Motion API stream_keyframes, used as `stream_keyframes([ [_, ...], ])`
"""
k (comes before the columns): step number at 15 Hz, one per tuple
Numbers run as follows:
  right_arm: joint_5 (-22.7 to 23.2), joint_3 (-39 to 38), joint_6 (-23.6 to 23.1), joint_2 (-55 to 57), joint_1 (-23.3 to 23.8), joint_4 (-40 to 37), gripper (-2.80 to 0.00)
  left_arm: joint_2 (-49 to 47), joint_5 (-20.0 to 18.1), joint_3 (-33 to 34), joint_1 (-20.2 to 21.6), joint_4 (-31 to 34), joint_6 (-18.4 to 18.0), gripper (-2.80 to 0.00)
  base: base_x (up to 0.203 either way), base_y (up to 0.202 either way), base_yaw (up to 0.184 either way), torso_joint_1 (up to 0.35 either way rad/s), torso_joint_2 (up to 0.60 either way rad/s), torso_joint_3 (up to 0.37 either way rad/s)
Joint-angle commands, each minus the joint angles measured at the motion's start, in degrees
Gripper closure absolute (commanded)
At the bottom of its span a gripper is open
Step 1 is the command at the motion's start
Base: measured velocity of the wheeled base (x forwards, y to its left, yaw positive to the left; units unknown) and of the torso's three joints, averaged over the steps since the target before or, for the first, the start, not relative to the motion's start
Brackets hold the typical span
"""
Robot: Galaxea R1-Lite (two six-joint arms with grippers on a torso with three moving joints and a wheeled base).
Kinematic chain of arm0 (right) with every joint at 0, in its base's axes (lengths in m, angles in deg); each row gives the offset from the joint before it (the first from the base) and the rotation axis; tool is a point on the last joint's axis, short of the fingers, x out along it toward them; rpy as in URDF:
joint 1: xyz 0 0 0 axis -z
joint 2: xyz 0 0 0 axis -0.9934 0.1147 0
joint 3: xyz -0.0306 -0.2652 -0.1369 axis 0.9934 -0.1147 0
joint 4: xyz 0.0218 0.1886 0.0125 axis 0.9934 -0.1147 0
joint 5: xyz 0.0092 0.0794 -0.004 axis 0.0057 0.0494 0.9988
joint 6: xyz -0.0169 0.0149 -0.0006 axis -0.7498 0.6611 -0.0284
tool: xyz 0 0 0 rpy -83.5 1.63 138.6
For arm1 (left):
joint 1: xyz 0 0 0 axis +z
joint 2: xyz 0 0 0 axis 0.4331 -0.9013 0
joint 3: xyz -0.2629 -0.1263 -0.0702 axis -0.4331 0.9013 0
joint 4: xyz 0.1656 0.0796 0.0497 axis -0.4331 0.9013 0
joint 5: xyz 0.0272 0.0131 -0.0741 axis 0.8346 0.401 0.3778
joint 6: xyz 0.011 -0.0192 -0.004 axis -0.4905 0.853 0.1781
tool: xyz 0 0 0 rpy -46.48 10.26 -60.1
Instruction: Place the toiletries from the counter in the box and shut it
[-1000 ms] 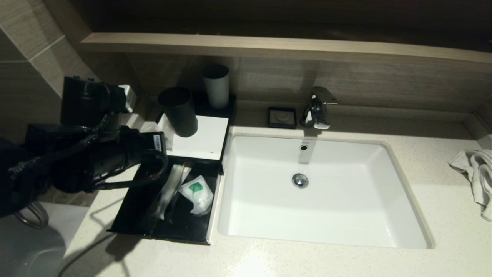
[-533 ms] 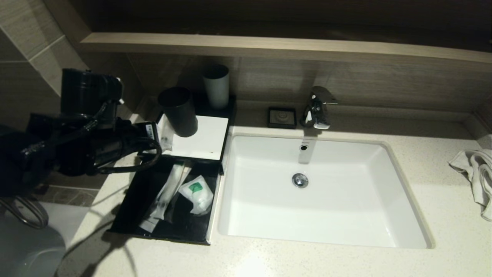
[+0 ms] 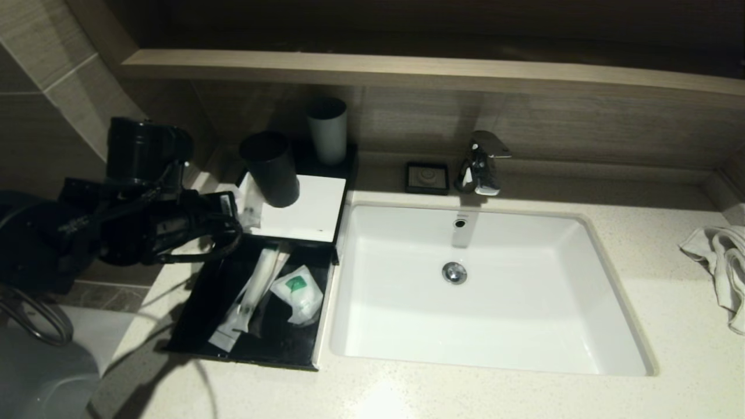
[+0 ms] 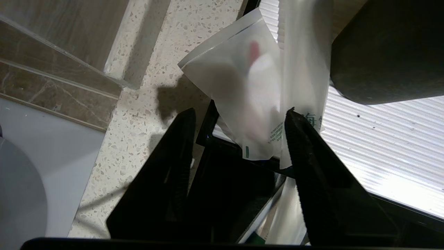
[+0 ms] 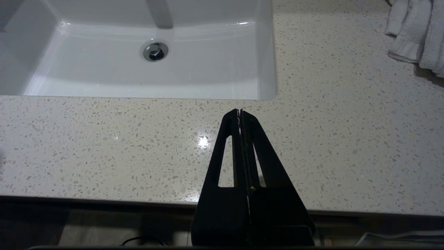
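The black box (image 3: 198, 314) lies open on the counter left of the sink. A long white packet (image 3: 254, 288) and a white packet with a green mark (image 3: 298, 293) lie in it. Two translucent white sachets (image 3: 250, 205) lie at the box's far left corner, against the white ribbed panel (image 3: 308, 212). In the left wrist view the sachets (image 4: 249, 90) lie just ahead of and between my fingertips. My left gripper (image 3: 231, 205) (image 4: 240, 111) is open and empty, over the box's far left corner. My right gripper (image 5: 240, 111) is shut and empty over the counter's front edge, out of the head view.
A dark cup (image 3: 270, 167) stands on the white panel, close to the sachets, and a pale cup (image 3: 327, 131) behind it. The white sink (image 3: 489, 291), the tap (image 3: 480, 163) and a small black dish (image 3: 428, 177) lie to the right. A towel (image 3: 722, 267) lies far right.
My left arm has drawn back to the left off the box. The gripper now sits at the box's far left corner. The right arm has not moved.
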Motion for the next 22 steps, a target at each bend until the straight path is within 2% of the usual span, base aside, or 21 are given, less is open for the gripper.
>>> stream_keyframes([
  [1, 0.0, 0.0, 0.0, 0.0, 0.0, 0.0, 0.0, -1.7, 0.2, -0.1, 0.6, -0.3, 0.5, -2.8, 0.0, 0.0, 0.0, 0.0, 0.0, 0.0],
  [10, 0.0, 0.0, 0.0, 0.0, 0.0, 0.0, 0.0, -4.7, 0.2, -0.2, 1.0, -0.3, 1.8, -2.8, 0.0, 0.0, 0.0, 0.0, 0.0, 0.0],
  [11, 0.0, 0.0, 0.0, 0.0, 0.0, 0.0, 0.0, -4.7, 0.2, -0.3, 1.0, -0.3, 2.0, 0.0, 0.0, 0.0, 0.0, 0.0, 0.0, 0.0],
  [22, 0.0, 0.0, 0.0, 0.0, 0.0, 0.0, 0.0, -3.6, 0.2, -0.6, 1.0, -0.5, 2.1, 0.0, 0.0, 0.0, 0.0, 0.0, 0.0, 0.0],
])
